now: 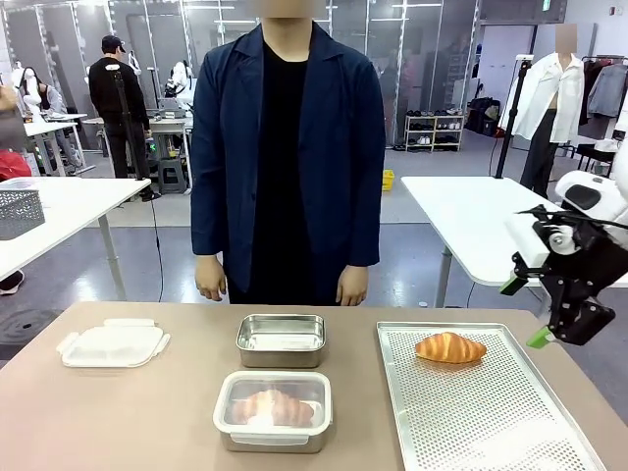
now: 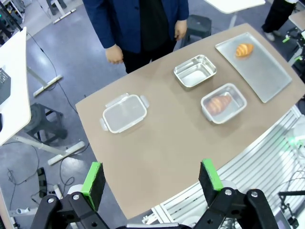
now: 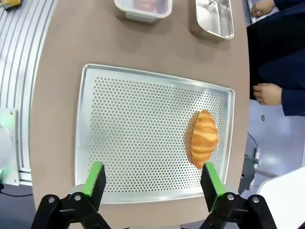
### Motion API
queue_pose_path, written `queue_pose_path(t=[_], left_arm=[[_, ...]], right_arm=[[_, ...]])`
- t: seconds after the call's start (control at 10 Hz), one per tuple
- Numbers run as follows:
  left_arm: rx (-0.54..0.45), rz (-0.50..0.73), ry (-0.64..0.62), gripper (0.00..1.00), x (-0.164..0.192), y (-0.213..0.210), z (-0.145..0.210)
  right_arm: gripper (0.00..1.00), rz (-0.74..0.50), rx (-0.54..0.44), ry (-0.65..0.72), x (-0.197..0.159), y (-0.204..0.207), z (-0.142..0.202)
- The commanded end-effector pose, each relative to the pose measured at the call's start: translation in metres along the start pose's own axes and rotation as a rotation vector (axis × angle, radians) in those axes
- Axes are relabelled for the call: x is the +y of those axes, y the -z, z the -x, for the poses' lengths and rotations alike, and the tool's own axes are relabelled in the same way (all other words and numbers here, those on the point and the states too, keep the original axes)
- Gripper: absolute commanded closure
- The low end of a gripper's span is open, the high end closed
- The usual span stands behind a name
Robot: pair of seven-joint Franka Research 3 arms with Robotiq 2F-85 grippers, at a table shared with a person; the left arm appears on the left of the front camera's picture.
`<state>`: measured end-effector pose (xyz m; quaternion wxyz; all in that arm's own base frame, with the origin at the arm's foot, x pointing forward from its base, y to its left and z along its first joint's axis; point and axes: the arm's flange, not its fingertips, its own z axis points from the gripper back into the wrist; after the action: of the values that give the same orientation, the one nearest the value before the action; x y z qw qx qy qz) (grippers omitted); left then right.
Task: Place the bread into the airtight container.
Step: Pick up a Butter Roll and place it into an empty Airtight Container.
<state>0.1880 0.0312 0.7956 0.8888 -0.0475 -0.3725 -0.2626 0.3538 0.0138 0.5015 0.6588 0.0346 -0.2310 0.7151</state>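
The loose croissant (image 1: 449, 347) is lying at the far end of the perforated tray (image 1: 491, 422), on the robot's right side. Mid-table there's an open tin (image 1: 281, 340), empty, and just nearer the robot a lidded tin (image 1: 273, 432) with a second croissant (image 1: 270, 405) inside. A spare lid (image 1: 111, 343) sits by itself off to the left. The right gripper (image 3: 153, 177) hangs above the tray's right edge, jaws wide apart, holding nothing. The left gripper (image 2: 151, 177) is up high over the table, spread wide too, empty.
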Motion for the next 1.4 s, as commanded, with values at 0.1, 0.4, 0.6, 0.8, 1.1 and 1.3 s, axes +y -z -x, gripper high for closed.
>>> queue_pose_path(t=[0.1,0.4,0.6,0.8,1.1,1.3], left_arm=[[-0.003,0.001,0.002,0.0,0.001,-0.002,-0.002],[-0.003,0.001,0.002,0.0,0.001,-0.002,-0.002],[-0.003,0.001,0.002,0.0,0.001,-0.002,-0.002],[-0.003,0.001,0.002,0.0,0.001,-0.002,-0.002],[-0.003,0.001,0.002,0.0,0.001,-0.002,-0.002],[-0.003,0.001,0.002,0.0,0.001,-0.002,-0.002]], right_arm=[[0.0,-0.045,0.144,0.014,-0.063,0.033,-0.007],[0.0,-0.061,0.211,0.017,-0.122,0.083,0.01],[0.0,-0.044,0.227,0.003,-0.15,0.116,0.024],[0.0,-0.027,0.242,0.008,-0.162,0.134,0.029],[0.0,-0.042,0.222,0.008,-0.162,0.14,0.032],[0.0,-0.042,0.222,0.008,-0.162,0.14,0.032]])
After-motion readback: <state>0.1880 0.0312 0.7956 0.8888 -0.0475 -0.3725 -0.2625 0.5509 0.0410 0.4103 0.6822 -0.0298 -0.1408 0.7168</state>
